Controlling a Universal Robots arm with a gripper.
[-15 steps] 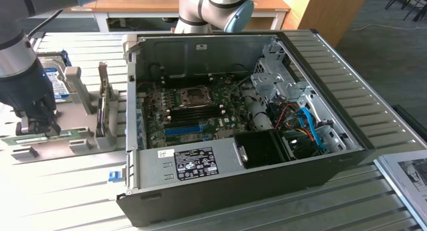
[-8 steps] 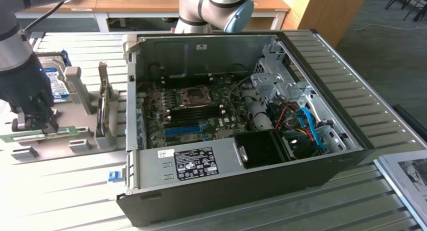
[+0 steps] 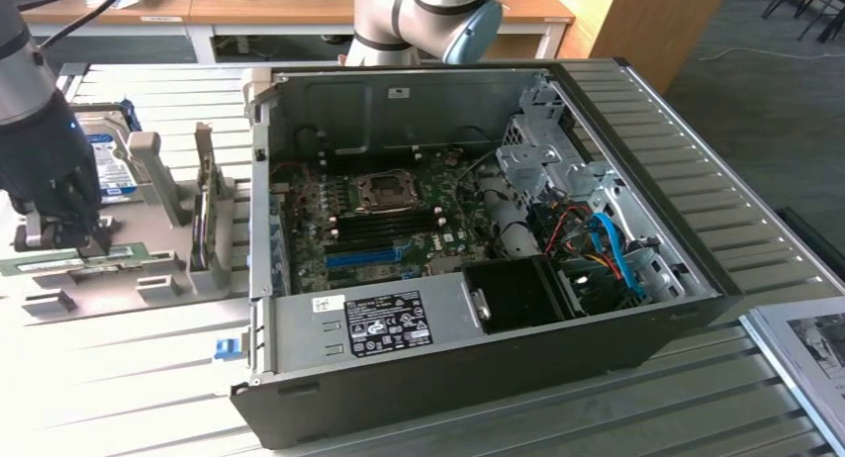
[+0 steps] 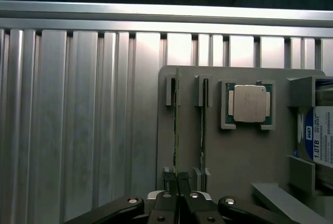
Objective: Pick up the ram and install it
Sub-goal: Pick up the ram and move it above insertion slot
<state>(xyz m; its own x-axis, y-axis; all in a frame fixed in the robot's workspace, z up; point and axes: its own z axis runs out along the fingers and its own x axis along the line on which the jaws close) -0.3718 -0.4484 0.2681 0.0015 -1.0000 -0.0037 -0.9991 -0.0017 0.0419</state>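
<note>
The ram (image 4: 176,125) is a thin green stick held in my gripper, lifted out of its slot in the grey holder (image 4: 234,156), and in the exterior view the ram (image 3: 53,264) is above the holder's near side. My gripper (image 4: 178,185) sits near the middle of this stick, with its two fingers pinched together on the stick's top edge. The exterior view's far left holds the arm, with the gripper (image 3: 59,244) down at the holder (image 3: 158,289). A second green stick (image 4: 204,125) stands in the neighbouring slot, untouched.
The holder also carries a processor chip (image 4: 249,103) and a hard drive (image 4: 322,135) with a blue-white label. An open computer case (image 3: 660,319) lies to the exterior view's right of the holder, its motherboard (image 3: 383,220) exposed. All of this rests on a ribbed metal table (image 3: 739,210).
</note>
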